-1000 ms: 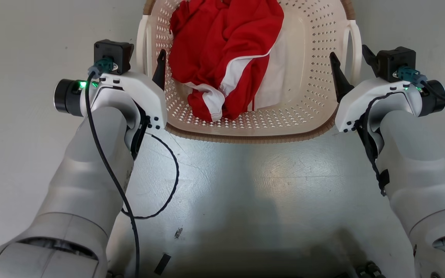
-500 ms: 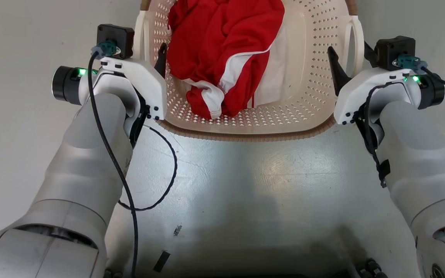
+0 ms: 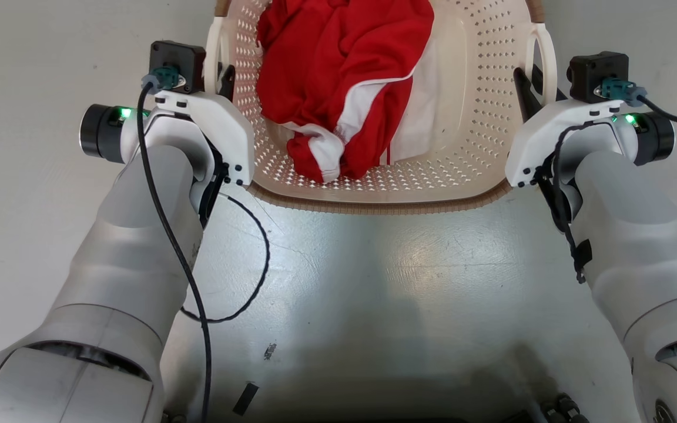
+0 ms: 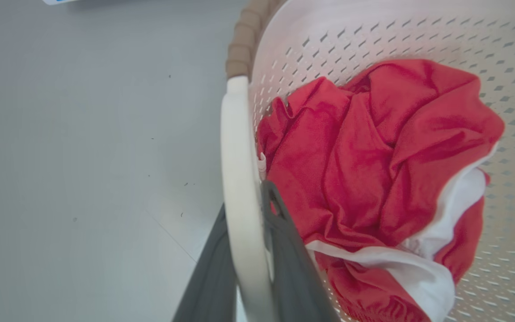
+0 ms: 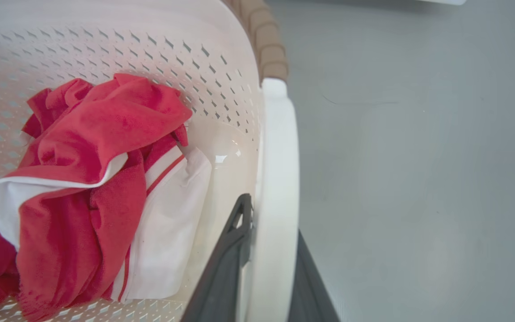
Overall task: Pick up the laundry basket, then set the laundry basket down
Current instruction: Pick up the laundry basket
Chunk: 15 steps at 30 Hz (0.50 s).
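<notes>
floor [image 3: 374, 294]: laundry basket [image 3: 479, 147] handles [image 3: 214, 53] pinched in left end effector [image 4: 245, 205], right end effector [image 5: 272, 219]

Pale grey smooth floor [image 3: 21, 247] outward of the left gripper [image 3: 222, 73] and right gripper [image 3: 535, 82], glossy scratched sheen [image 3: 426, 258] behind and between them, small dark scrap [image 3: 247, 399] well behind the left gripper.

Cream, hole-dotted laundry basket [image 3: 479, 117] (brown-rimmed); red-and-white garment [image 3: 327, 70].
</notes>
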Tool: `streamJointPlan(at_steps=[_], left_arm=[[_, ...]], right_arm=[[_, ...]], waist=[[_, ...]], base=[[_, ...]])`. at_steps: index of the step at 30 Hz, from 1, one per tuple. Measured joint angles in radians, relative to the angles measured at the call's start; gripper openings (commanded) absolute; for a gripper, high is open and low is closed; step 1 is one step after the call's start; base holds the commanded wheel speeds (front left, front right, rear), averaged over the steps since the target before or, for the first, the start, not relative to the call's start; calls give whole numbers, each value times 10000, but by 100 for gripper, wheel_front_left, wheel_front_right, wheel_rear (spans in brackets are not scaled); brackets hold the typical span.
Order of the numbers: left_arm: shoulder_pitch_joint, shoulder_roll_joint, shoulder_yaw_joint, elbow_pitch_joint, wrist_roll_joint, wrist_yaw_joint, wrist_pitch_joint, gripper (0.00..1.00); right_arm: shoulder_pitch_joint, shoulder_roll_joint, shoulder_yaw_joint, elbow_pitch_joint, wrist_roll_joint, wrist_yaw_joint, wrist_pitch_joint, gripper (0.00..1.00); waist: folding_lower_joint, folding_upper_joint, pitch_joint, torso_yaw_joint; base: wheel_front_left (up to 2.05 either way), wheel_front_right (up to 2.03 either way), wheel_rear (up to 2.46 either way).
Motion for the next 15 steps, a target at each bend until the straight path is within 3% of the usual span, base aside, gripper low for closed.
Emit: streamJointPlan(at_steps=[15], left_arm=[[374, -40, -541, 50, -897, 77, 224, 0]], right_arm=[[130, -12, 295, 153, 393, -6, 357, 0]], waist=[[0, 0, -788, -18]], base=[[0, 0, 0]])
